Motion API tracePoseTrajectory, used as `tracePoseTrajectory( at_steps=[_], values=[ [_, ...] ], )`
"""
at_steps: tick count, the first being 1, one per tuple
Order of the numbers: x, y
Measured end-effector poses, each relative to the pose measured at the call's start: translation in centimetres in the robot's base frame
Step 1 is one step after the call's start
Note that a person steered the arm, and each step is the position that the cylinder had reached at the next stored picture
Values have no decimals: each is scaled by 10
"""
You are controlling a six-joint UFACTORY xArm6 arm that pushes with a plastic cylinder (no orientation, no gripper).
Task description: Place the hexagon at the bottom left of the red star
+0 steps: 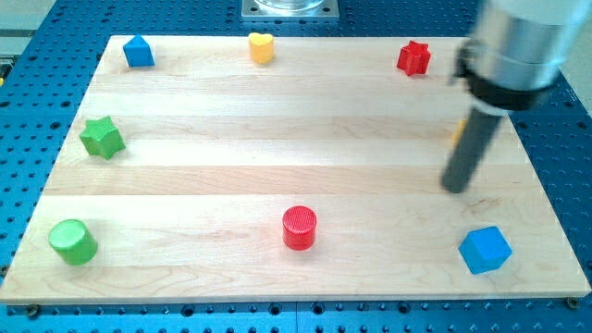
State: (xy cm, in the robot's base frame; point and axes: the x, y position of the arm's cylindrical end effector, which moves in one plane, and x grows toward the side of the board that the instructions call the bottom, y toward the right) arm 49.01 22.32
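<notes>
Resting my tip (454, 188) on bare board, touching nothing, below orange block (458, 130); no claw fitted.

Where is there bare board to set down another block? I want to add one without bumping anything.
The widest bare patch is mid-board, bordered by the green star, red cylinder and my tip. Another lies along the view's bottom between the green cylinder and red cylinder. The view's right is crowded: red star, my tip, blue cube.
</notes>
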Motion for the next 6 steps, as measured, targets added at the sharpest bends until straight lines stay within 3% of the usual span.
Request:
tracePoseTrajectory(
  at_steps=[1,2,3,5,6],
  values=[
    [-41,47],
    [-69,59],
    [-87,-58],
    [-17,-97],
    [-77,-122]
  ],
)
